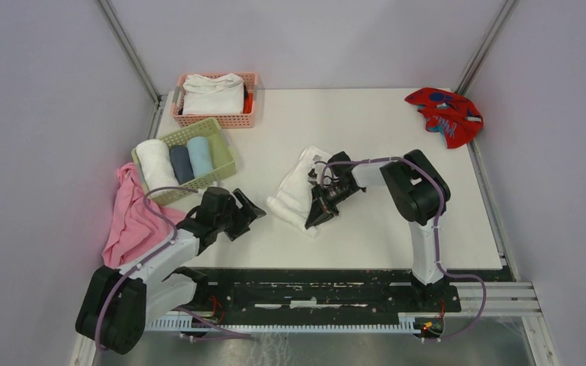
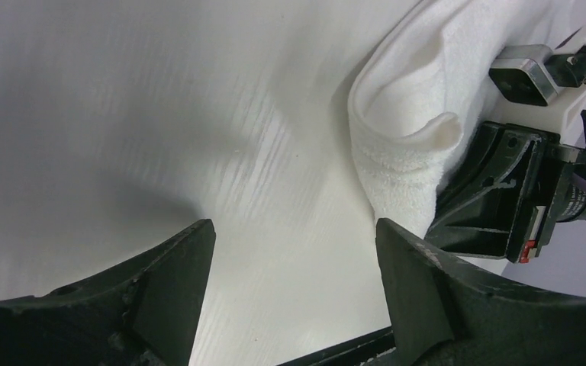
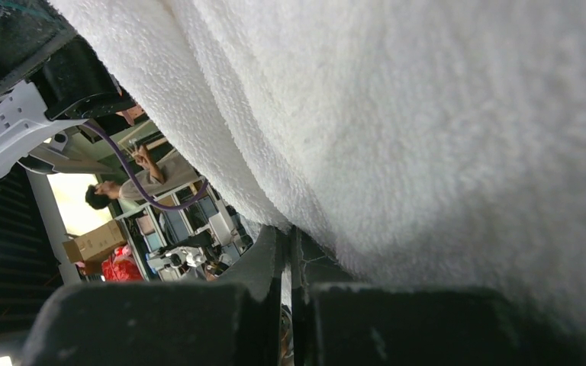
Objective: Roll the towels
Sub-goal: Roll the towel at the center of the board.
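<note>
Jaws of the left gripper (image 2: 294,236) stand wide apart with nothing between them, only the bare white table (image 1: 381,152) beneath. Jaws of the right gripper (image 1: 312,220) are closed almost tight. The white towel (image 1: 294,191) presses against its fingers (image 3: 252,274), and an edge of it is pinched between them. This towel lies partly bunched near the middle of the table, between the two grippers, with the left one near its end and not touching it. A red towel (image 1: 445,116) with blue marks lies crumpled at the far right corner. A rolled light blue towel (image 1: 200,155) sits in a green basket (image 1: 226,162) at the far left. Just beside the basket, a pink cloth (image 1: 130,217) hangs over the table's left edge.
</note>
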Controlling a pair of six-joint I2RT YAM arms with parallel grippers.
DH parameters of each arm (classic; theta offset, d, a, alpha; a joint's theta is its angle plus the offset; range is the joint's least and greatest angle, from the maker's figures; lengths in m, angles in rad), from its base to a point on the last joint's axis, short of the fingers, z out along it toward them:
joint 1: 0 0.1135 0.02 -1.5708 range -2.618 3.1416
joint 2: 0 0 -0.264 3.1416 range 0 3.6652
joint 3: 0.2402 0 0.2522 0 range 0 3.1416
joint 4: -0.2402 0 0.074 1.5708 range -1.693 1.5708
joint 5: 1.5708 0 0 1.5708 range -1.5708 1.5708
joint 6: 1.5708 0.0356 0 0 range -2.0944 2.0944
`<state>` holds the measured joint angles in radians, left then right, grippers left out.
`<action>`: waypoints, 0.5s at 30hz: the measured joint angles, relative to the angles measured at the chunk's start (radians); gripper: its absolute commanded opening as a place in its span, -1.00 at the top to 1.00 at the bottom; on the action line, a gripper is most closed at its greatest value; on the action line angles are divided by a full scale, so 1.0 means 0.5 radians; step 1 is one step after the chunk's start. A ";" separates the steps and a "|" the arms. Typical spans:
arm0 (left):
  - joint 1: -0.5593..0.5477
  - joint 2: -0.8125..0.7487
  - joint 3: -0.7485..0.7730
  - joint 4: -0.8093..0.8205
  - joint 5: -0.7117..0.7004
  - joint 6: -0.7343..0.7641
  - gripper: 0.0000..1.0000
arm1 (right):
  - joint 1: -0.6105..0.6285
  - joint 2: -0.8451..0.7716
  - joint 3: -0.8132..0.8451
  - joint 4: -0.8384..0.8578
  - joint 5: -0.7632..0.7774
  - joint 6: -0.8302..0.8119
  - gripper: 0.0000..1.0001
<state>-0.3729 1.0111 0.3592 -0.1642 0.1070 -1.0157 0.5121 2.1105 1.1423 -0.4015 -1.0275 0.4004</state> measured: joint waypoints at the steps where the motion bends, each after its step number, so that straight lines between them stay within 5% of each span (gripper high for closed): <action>1: -0.004 0.018 -0.014 0.039 0.018 -0.007 -0.67 | 0.000 0.000 0.000 0.000 -0.001 -0.002 0.96; 15: -0.198 0.570 0.060 0.676 0.120 -0.153 -0.45 | 0.000 0.000 0.008 -0.018 0.002 -0.009 0.93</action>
<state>-0.4721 1.2961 0.3893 0.1738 0.1669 -1.0920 0.5121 2.1105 1.1465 -0.4107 -1.0264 0.3958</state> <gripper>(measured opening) 0.752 0.027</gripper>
